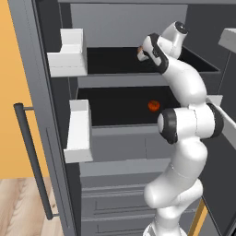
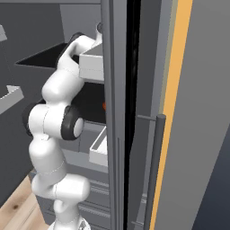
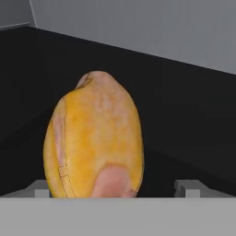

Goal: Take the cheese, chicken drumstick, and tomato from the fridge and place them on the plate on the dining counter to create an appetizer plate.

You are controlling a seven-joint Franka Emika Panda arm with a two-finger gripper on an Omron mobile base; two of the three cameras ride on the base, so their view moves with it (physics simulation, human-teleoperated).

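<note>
presently reaching into fridge (image 1: 41, 92), upper black shelf. chicken drumstick (image 3: 94, 138) close ahead, lying between wide-spread fingertips (image 3: 186, 186) of gripper (image 3: 113, 189), not yet gripped. tomato (image 1: 153, 105) on shelf below. advisable: centre on thick middle, close gently, lift straight clear.

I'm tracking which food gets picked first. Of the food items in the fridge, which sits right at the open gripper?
The chicken drumstick, yellow-orange, on the upper black shelf, between the gripper's open fingertips. The red tomato lies one shelf lower.
</note>
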